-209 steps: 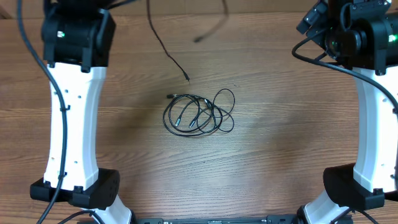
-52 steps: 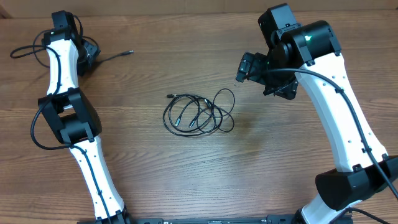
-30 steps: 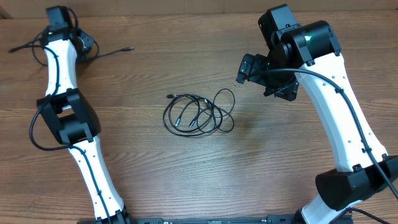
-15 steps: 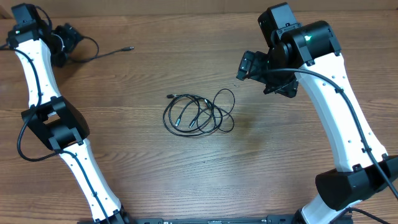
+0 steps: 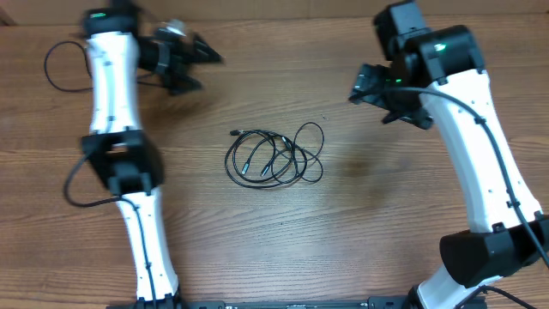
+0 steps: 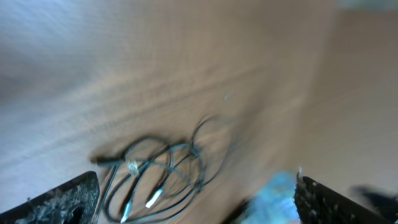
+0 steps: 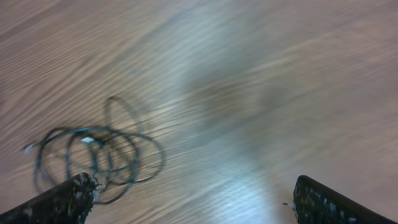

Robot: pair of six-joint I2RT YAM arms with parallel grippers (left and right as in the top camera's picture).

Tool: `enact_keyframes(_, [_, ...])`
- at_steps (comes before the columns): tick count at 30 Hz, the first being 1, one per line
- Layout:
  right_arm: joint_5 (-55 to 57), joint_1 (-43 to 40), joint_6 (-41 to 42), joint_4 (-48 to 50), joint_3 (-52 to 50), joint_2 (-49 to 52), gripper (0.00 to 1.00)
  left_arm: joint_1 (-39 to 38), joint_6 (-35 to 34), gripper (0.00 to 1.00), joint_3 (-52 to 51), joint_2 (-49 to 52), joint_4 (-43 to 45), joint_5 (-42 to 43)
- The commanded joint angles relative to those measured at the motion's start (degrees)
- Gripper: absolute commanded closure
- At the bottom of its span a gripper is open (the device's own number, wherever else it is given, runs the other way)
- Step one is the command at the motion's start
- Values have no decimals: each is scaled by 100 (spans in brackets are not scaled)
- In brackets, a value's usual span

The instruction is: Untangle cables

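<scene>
Over the last half second my left arm has whipped in from the far 10 o'clock corner. The left hand point(image 5: 199, 69) is now streaked with motion blur at about 11 o'clock of the cables point(image 5: 274, 157) and aimed roughly their way. The loose strand that lay beside that hand a moment ago still shows in part, as a curved loop just left of the arm. The main bundle has not shifted: it still lies in a tangle of loops near the middle of the surface point(image 5: 274, 257), well apart from both hands. The right hand point(image 5: 360, 87) has drifted slightly up and outward and sits at about 2 o'clock of the bundle. In each wrist view the fingers point(image 6: 62, 199) frame the bottom corners with the jaws spread wide and nothing between them, so both hands are empty. The left wrist camera now has the bundle low in its frame, so I read this as the left arm coming back for the next strand. The untangling of the main knot looks barely begun. I can read no brand, label or lettering on the arms, cords or wood.
</scene>
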Motion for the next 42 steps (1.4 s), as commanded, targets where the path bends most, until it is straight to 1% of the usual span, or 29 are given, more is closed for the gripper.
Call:
enact_keyframes(1, [149,-367,11,-125,-31,-9,0,-737,487,0,35,-221,-315,-1899])
enact_keyframes(6, [199,-649,-33,-190,-31,-9,0,-1779,490,0,-168,-210,-299,-3008])
enact_keyframes(9, [496,-914,-28,-149,-31,-9,0,-2280,538,0,-179,-199,-306,-3556])
enact_keyframes(12, [498,-1362,-28,-50,-31,-9,0,-2636,975,0,-179,-199,-321,-3445])
enact_keyframes(15, [498,-1882,-31,-11,-31,-9,0,-2975,1364,0,-179,-199,-323,-2986])
enact_keyframes(20, [474,-2509,-28,-11,-31,-9,0,-3362,1353,0,-181,-199,-286,-2879])
enact_keyframes(22, [431,-2677,-28,-11,-31,-9,0,-3504,1233,0,-184,-192,-197,-2885])
enact_keyframes(25, [295,-2815,-28,-11,-31,-9,0,-3681,1233,2,-184,-162,-35,-2970])
enact_keyframes(27, [219,-2839,-26,-11,-31,-9,0,-3753,1167,8,-223,-157,92,-3042])
enact_keyframes(29, [221,-2839,-28,-11,-31,-11,0,-3792,835,15,-260,-157,212,-3152])
enact_keyframes(31, [221,-2839,-26,-9,-31,-9,0,-3805,741,19,-319,-155,284,-3143])
enact_keyframes(33, [221,-2839,-26,17,-31,-9,0,-3816,754,19,-426,-155,365,-3145])
enact_keyframes(36, [221,-2839,-28,59,-28,-9,0,-3827,791,16,-765,-155,553,-3141])
enact_keyframes(38, [221,-2839,-28,57,-28,-9,0,-3842,787,20,-1010,-155,605,-3128])
enact_keyframes(42, [221,-2839,-26,57,-31,-9,0,-3869,785,38,-1279,-155,603,-3123])
